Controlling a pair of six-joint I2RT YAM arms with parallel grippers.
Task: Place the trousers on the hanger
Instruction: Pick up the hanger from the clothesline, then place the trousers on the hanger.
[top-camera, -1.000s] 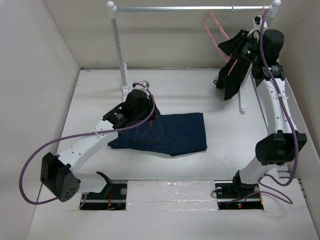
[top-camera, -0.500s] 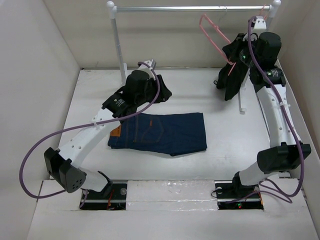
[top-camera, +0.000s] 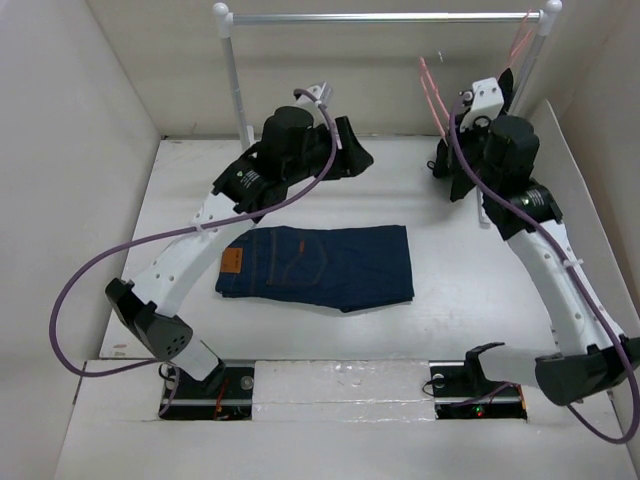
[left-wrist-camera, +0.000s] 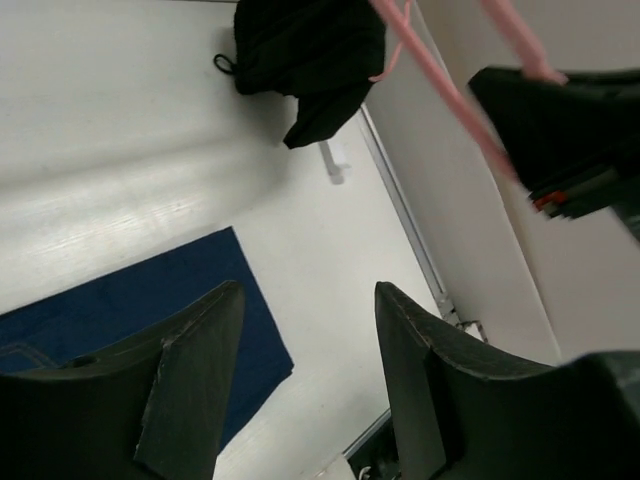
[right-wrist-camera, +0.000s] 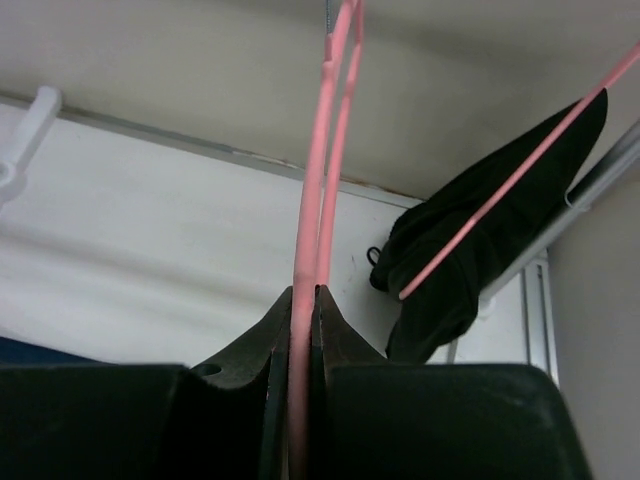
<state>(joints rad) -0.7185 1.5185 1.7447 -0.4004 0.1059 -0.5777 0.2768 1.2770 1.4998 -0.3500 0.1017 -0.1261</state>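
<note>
Right gripper (right-wrist-camera: 305, 300): fingers clamped on the lower bar of the hanger (right-wrist-camera: 322, 150), whose pink wire rises straight up from between them.
Hanger, change: over the past second the right arm has drawn it down and toward the table's middle; in the overhead view it now appears blurred and below the rail (top-camera: 380, 17), and whether its hook is fully off cannot be told.
Left gripper (left-wrist-camera: 310, 295): fingers spread wide with nothing between them.
Left arm, change: a second ago it sat low over the waist end of the trousers (top-camera: 330, 265); it has since lifted and swung toward the right arm.
Trousers: folded flat on the table as before, below and behind the left fingers, well apart from the right ones.
Beyond the right fingers: the black garment (right-wrist-camera: 470, 250) on a second pink hanger (right-wrist-camera: 520, 180), untouched.
Reading: the hanger looks to be on its way to the left gripper; the trousers are not draped yet, so the task is at an early stage.
</note>
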